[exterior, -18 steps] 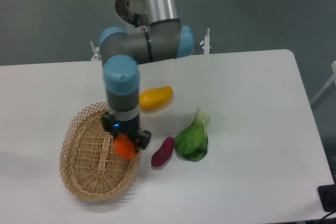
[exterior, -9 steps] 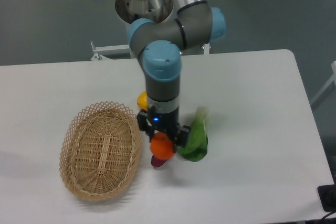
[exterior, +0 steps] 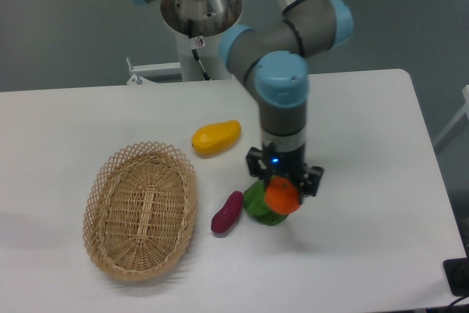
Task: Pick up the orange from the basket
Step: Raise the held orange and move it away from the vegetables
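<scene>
Since a second ago my claw (exterior: 283, 190) has swung from over the basket's right rim, across the desk, to a spot above the leafy green, carrying the orange (exterior: 281, 196) with it the whole way. My fingers are closed partway around that fruit, one on each side, and it sits low between them, held clear of the desk and well apart from the basket (exterior: 140, 210), which now lies empty at the left. Just under and to the left of the orange is the green leafy vegetable (exterior: 258, 207), partly hidden by my wrist, so I cannot tell whether the fruit brushes it. Beside that lies a purple sweet potato (exterior: 227, 212), and farther up the yellow mango-shaped fruit (exterior: 216, 137), both resting on the white desk (exterior: 366, 152). I judge the pick itself done; the risk now is in the hold. The skin looks glossy and the fruit round, and it seems to hang near my fingertips rather than deep in the grip, so a quick swing or a jolt could let it slide out and roll toward the desk's edge. Coming down here would also press it into the greens. No brand, label or writing can be read anywhere; only a small blue light shows on my wrist.
</scene>
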Controlling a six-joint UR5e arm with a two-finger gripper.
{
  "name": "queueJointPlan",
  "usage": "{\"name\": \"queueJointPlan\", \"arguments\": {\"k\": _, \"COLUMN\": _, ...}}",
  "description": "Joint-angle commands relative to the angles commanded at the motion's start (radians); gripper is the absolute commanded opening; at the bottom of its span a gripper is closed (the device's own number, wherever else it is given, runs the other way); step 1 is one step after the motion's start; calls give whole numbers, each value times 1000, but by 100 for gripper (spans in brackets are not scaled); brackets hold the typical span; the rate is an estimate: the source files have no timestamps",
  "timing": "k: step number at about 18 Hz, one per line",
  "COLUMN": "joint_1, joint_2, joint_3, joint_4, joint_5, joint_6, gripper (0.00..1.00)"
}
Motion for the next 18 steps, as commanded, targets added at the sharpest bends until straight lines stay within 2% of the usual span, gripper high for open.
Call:
{"name": "queueJointPlan", "arguments": {"k": 2, "joint_1": 2, "joint_2": -17, "joint_3": 3, "joint_4": 2, "joint_5": 37, "joint_6": 43, "gripper": 49}}
{"name": "queueJointPlan", "arguments": {"k": 8, "joint_1": 12, "joint_2": -43, "joint_3": 51, "joint_4": -5, "joint_5": 63, "joint_6": 45, "gripper": 49}}
{"name": "queueJointPlan", "arguments": {"k": 16, "joint_1": 71, "joint_2": -32, "joint_3": 58, "joint_4": -8, "joint_5": 61, "joint_6": 51, "gripper": 49}}
{"name": "queueJointPlan", "arguments": {"k": 18, "joint_1": 87, "joint_2": -44, "joint_3": 84, "joint_4": -11, "joint_5": 63, "joint_6": 51, "gripper": 49}}
